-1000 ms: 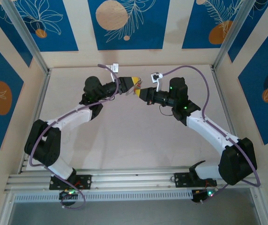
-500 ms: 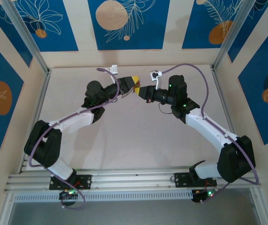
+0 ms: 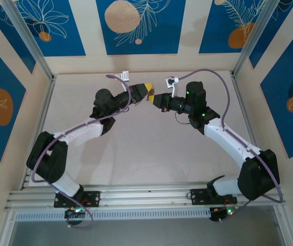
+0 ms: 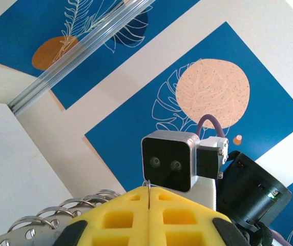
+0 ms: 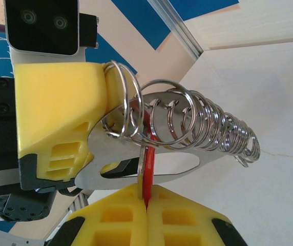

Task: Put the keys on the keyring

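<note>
My left claw (image 3: 146, 88), yellow and ribbed, is clenched on the keyring (image 5: 213, 146), a flat polished steel plate with shiny wire loops coiled along one edge. My right claw (image 5: 145, 197) pinches the keys (image 5: 147, 169) by their thin red plastic tag, upright among the loops, above the pale desk (image 3: 151, 154).

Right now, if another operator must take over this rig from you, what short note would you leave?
Left end effector: shut on the keyring, held up in the air.
Right end effector: shut on the keys, gripped by the red tag, facing the left one closely.
Done: both things are picked up, and the tag's upper end reaches among the ring coils.
Left: thread the keys onto a ring. Whether anything has caught cannot be told.
</note>
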Motion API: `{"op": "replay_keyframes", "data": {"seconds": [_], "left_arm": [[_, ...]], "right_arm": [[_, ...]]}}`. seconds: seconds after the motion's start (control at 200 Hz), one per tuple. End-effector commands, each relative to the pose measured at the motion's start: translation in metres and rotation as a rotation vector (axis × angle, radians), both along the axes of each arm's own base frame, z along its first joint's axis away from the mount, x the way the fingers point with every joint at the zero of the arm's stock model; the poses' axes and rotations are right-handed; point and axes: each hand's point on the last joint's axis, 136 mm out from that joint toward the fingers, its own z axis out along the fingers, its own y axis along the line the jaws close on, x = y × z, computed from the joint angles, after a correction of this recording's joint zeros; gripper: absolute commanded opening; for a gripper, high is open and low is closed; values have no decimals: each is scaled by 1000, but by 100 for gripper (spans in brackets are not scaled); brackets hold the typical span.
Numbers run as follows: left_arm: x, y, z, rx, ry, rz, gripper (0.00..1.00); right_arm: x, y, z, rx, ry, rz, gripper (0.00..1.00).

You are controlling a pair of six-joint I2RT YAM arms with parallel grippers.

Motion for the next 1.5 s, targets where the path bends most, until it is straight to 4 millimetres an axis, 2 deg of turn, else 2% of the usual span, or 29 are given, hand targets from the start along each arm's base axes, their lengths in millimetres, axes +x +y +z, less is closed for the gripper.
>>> {"op": "replay_keyframes", "data": {"seconds": [0.0,0.33,0.42,0.54,0.66,0.795,1.03,1.2,1.495], "left_arm": [[-15,-7,16,-34,-68,-38,0],[-8,-7,13,-62,-67,-12,0],[-7,-7,15,-69,-71,-9,0],[-6,-7,15,-67,-74,-4,0],[-6,-6,16,-71,-75,4,0],[-4,-5,16,-80,-72,22,0],[-2,0,16,-96,-64,69,0],[-3,2,14,-97,-56,84,0],[-5,3,17,-98,-60,88,0]], "right_arm": [[-4,-9,2,8,11,-21,7],[-12,-29,-3,3,30,-65,27],[-14,-40,-3,3,31,-98,39],[-15,-57,-1,11,23,-146,49],[-14,-71,10,43,11,-190,50],[-5,-76,35,107,-4,-240,50],[20,-66,63,251,43,-239,41],[31,-54,67,299,67,-214,39],[37,-35,64,305,85,-177,37]]}}
